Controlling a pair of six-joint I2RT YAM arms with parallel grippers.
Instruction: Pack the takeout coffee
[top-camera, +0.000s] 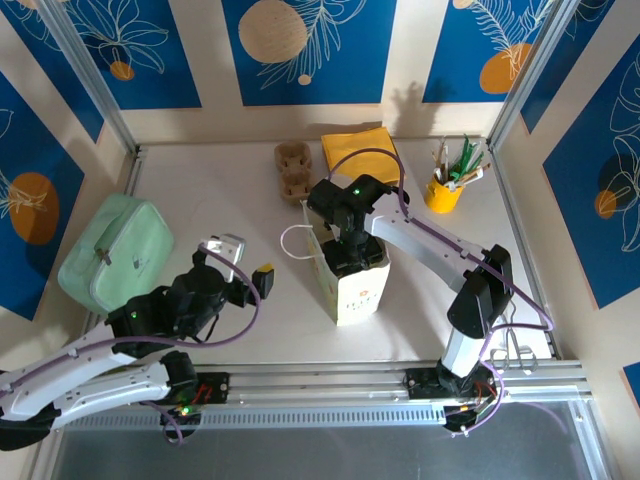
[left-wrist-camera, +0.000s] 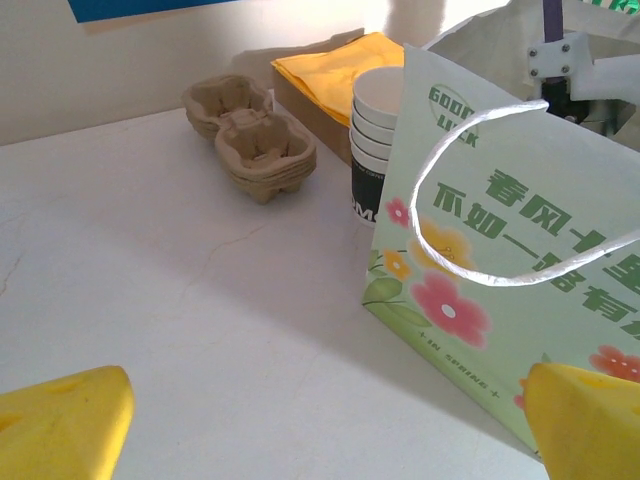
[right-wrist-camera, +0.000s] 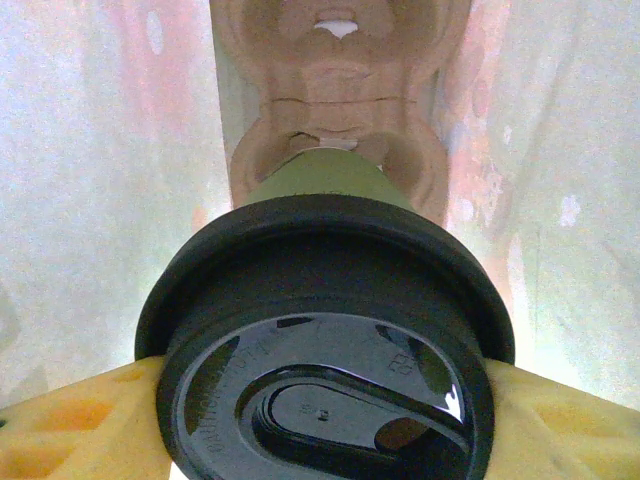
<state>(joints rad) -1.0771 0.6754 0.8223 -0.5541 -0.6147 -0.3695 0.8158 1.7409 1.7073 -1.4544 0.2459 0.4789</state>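
Right hand (right-wrist-camera: 320, 425) was clamped on the takeout coffee (right-wrist-camera: 325, 300), yellow fingers (right-wrist-camera: 70, 425) pressed to either side just under the black lid's rim; hand and cup were down inside the paper bag (top-camera: 358, 295), bag walls close on both sides; cup upright, lid facing up at the wrist camera, long axis vertical, base pointing at a moulded pulp tray (right-wrist-camera: 335, 90) on the bag floor; couldn't tell whether the base was seated in it. In the top view the bag stood in the middle of the bench (top-camera: 200, 190), its white handle loop (top-camera: 295, 240) flopped toward the left. Left hand (top-camera: 247, 260) was released, jaws wide, high over the bench just left of the bag, not touching it. Around: stack of lidless cups (left-wrist-camera: 375, 125) just behind the bag; pulp cup carriers (left-wrist-camera: 250, 135) and yellow napkins (left-wrist-camera: 335, 65) further back; yellow pot of cutlery (top-camera: 443, 190) far right; mint soft bag (top-camera: 115, 250) at the left edge.
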